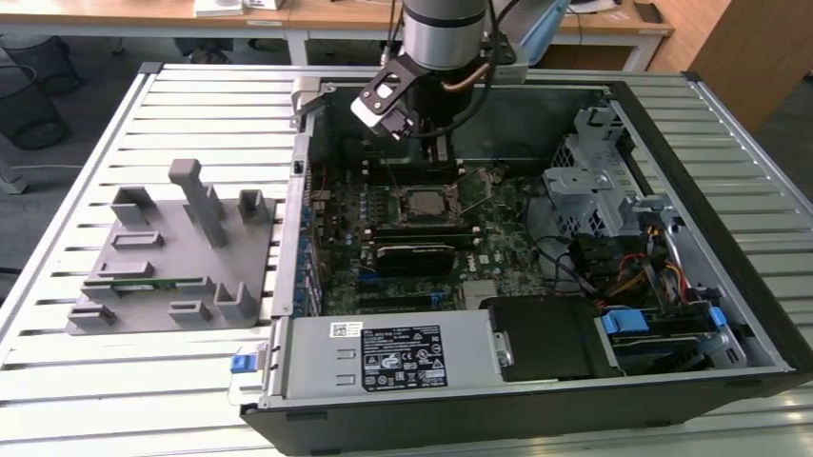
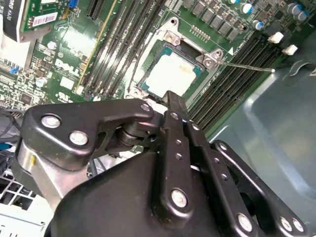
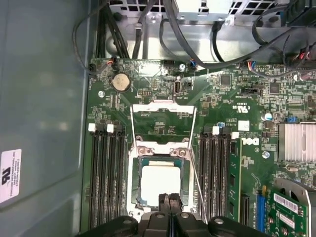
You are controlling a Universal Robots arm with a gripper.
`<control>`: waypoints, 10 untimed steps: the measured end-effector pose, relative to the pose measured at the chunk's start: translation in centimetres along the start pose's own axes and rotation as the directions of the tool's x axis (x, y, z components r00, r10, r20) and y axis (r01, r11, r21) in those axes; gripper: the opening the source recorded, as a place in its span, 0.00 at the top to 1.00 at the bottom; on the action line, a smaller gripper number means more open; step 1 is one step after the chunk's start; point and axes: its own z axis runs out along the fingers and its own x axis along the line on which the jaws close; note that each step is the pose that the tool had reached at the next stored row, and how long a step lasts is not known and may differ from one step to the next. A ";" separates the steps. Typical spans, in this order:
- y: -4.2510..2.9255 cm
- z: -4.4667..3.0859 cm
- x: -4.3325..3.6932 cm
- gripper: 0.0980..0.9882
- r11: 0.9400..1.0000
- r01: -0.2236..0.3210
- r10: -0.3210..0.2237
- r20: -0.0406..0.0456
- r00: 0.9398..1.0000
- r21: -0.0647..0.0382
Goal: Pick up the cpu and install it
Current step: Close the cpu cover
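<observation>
The cpu [image 3: 160, 182], a silver-topped square chip, lies flat in the motherboard socket [image 1: 424, 202] inside the open computer case. The socket's metal load plate [image 3: 163, 123] is flipped up and open, and its wire lever [image 3: 198, 187] stands free beside it. In the first wrist view my gripper [image 3: 169, 198] hovers just above the near edge of the cpu, its two black fingers pressed together with nothing between them. The second wrist view has the cpu [image 2: 170, 76] just past the fingertips of my gripper [image 2: 176, 101]. My gripper [image 1: 439, 157] hangs over the back of the board.
Memory slots [image 3: 106, 173] flank the socket on both sides. A drive cage [image 1: 597, 190] and cables [image 1: 635, 276] fill the case on the exterior view's right, with a power supply [image 1: 394, 357] at the front. A grey fixture [image 1: 178, 248] stands on the slatted table outside the case.
</observation>
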 end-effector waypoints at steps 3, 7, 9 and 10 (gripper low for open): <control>0.26 0.02 -0.02 0.98 1.000 0.000 0.000 -0.004 1.000 0.000; 1.40 0.07 -0.06 0.98 1.000 0.000 0.000 -0.007 1.000 0.003; 1.69 0.08 -0.07 0.98 1.000 -0.001 0.001 -0.021 1.000 0.007; 1.72 0.04 -0.07 0.98 1.000 -0.001 0.001 -0.035 0.999 0.008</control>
